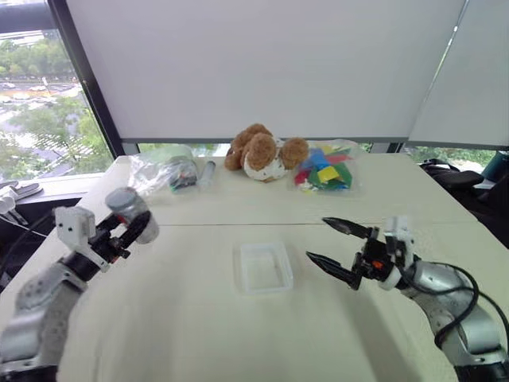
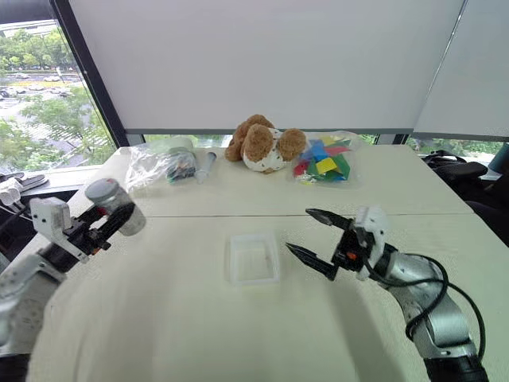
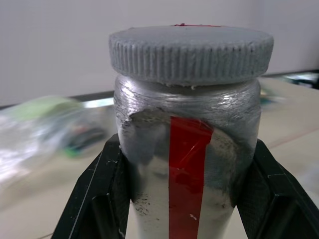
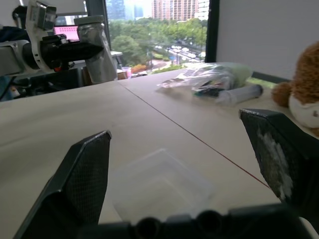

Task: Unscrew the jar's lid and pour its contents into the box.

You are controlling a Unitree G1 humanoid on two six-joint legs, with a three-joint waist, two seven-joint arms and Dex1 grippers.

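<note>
Jar (image 3: 189, 164), lid (image 3: 191, 52) seemingly on, clamped in left gripper (image 1: 131, 231); right gripper (image 1: 334, 243) spread wide, empty.

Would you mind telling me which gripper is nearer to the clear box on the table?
The right gripper, jaws open, hovers just beside the box. The left gripper, shut on the jar, is farther off on the box's other side.

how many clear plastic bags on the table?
2, both at the table's far edge: one bag of mixed items left of the teddy bear, one bag of coloured pieces right of it. More could sit behind the bear.
</note>
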